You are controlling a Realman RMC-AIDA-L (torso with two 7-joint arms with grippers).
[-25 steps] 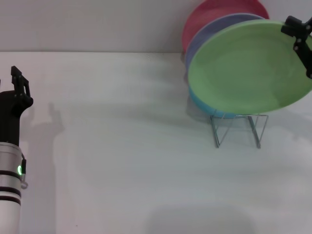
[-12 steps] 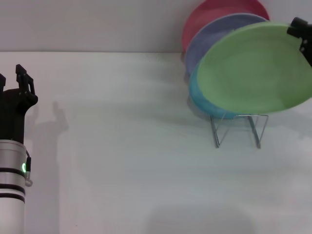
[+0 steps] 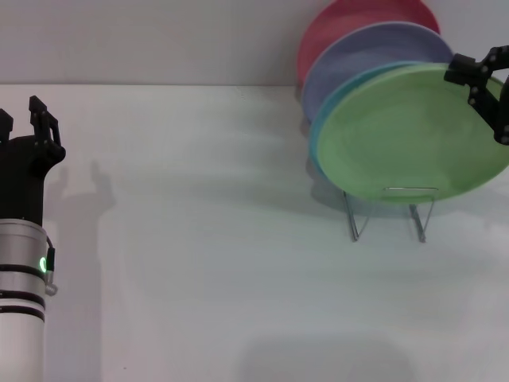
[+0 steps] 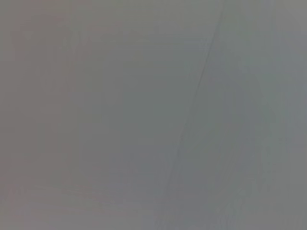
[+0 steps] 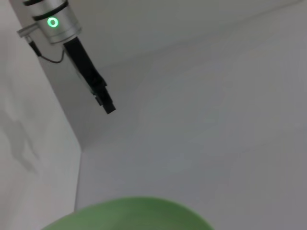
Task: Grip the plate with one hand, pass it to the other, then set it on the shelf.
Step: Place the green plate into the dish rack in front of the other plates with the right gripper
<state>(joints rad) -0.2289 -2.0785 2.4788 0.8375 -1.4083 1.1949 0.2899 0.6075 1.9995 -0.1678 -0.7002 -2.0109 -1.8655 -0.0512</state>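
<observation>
My right gripper (image 3: 483, 78) clamps upper edge of green plate (image 3: 406, 135), plate being lowered into front slot of shelf (image 3: 387, 215). My left gripper (image 3: 22, 127) far from shelf, fingers apart.

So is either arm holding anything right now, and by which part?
The right gripper grips the green plate at its upper right rim, over the rack. The left gripper holds nothing.

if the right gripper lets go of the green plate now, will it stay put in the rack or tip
The green plate probably stays: it leans against the blue plate behind it, almost down in the wire rack. It looks stiff, since held only at its rim by the right gripper it shows no bend. Its matte, round shape might still roll slightly sideways.
</observation>
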